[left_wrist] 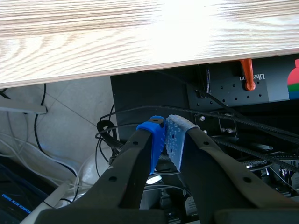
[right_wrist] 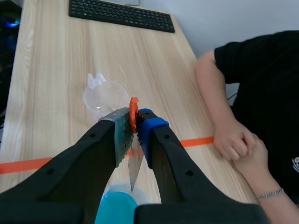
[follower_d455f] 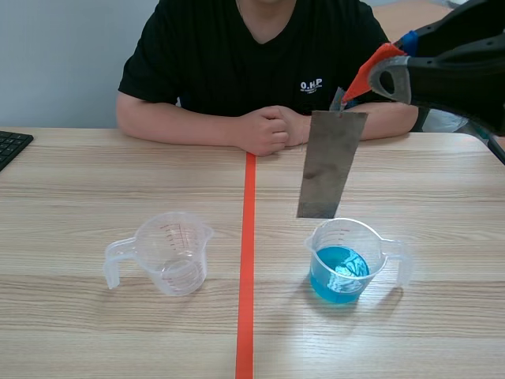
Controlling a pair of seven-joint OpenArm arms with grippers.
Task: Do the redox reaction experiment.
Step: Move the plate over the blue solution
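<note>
A grey metal plate (follower_d455f: 330, 162) hangs upright in the air, its lower edge just above a clear measuring cup of blue liquid (follower_d455f: 341, 268). My right gripper (follower_d455f: 377, 69) comes in high from the right and is shut on the plate's top, where an orange tab (follower_d455f: 369, 69) shows. In the right wrist view the plate (right_wrist: 135, 163) is edge-on between my fingers (right_wrist: 135, 119), with the blue cup (right_wrist: 114, 207) under it. An empty clear cup (follower_d455f: 170, 253) stands left of the tape line. My left gripper (left_wrist: 164, 135) is shut on nothing, below the table edge.
A person sits across the table with clasped hands (follower_d455f: 268, 130) resting near the far end of the orange tape line (follower_d455f: 247, 260). A black keyboard (follower_d455f: 12, 146) lies at the far left edge. Cables and equipment hang under the table (left_wrist: 140, 37).
</note>
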